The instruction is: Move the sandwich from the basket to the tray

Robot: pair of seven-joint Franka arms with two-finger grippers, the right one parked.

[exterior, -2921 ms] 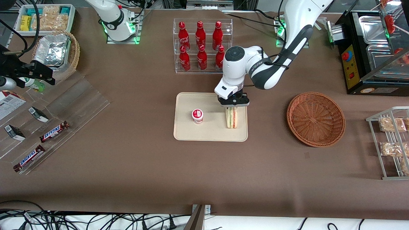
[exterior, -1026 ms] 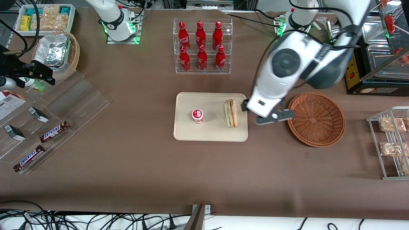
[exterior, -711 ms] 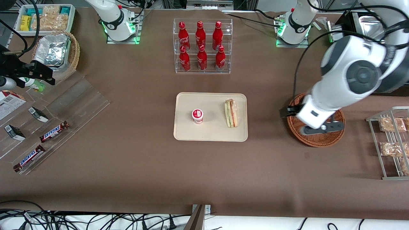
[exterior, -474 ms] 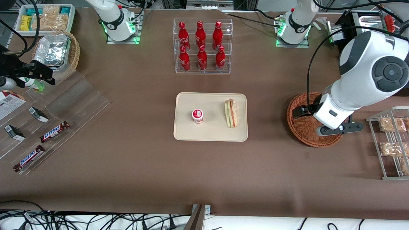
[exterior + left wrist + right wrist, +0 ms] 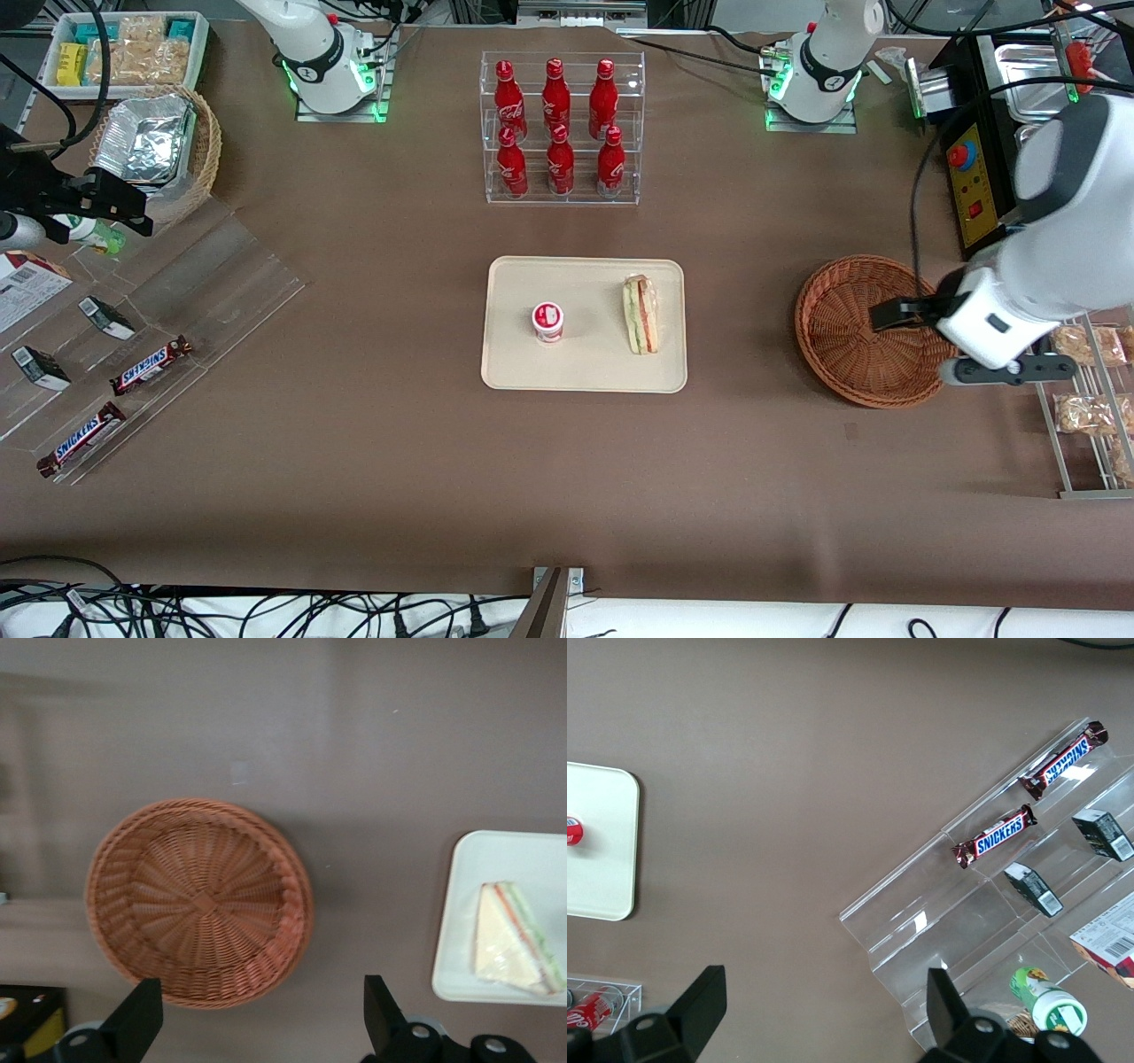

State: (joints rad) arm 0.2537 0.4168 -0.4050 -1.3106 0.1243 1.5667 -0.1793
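Robot lab staged as snack shop, cola bottle rack (image 5: 561,128), Snickers bars (image 5: 151,365), loose cables (image 5: 266,607)

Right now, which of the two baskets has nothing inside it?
The reddish-brown basket below the gripper has nothing in it. The lighter tan basket, toward the parked arm's end of the table, holds foil containers.

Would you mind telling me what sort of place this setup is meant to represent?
Probably a lab mock-up of a snack kiosk: a bottle rack of red sodas, Snickers bars on a clear display, and a sandwich on a tray. The gripper, open, hangs above the basket.
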